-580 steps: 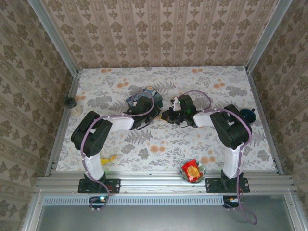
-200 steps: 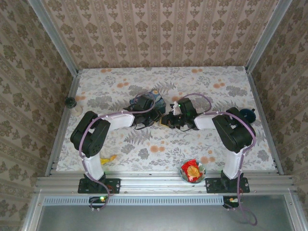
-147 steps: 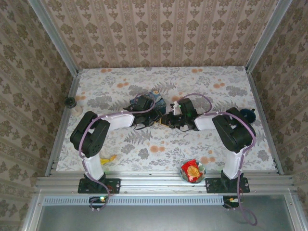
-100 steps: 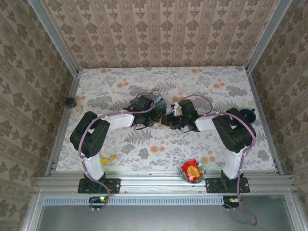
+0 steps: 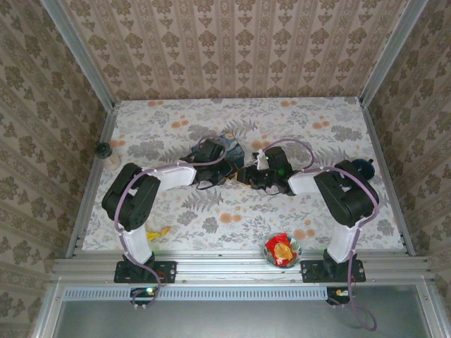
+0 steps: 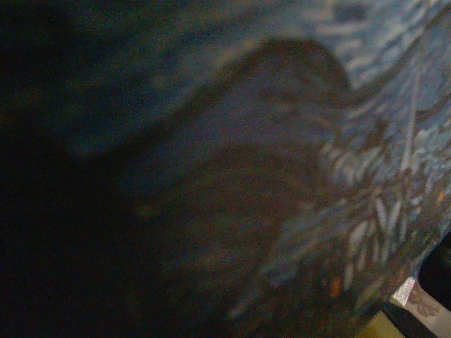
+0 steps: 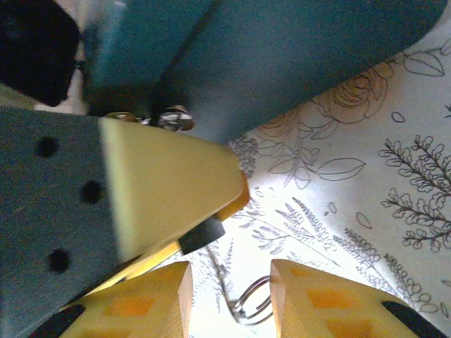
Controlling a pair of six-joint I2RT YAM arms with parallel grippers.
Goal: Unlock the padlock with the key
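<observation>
Mid-table in the top view, my left gripper (image 5: 227, 171) and right gripper (image 5: 245, 174) meet tip to tip. In the right wrist view, the left gripper's yellow fingers (image 7: 169, 176) are clamped on the tiny black padlock (image 7: 202, 236). A thin key (image 7: 220, 271) runs down from the padlock to a wire key ring (image 7: 252, 299). My right gripper (image 7: 231, 276) is open, with a yellow finger on each side of the key and ring. The shackle is hidden. The left wrist view is dark and blurred, pressed close to the blue painted tin (image 6: 366, 176).
The blue tin (image 5: 227, 141) lies just behind the two grippers. A bowl with a red packet (image 5: 282, 250) stands at the near edge by the right arm's base. A dark round object (image 5: 363, 167) sits at the right rail. A yellow scrap (image 5: 158, 232) lies near the left base.
The right gripper has moved slightly toward the near edge. The left gripper shifted slightly toward the near edge, in front of the tin.
</observation>
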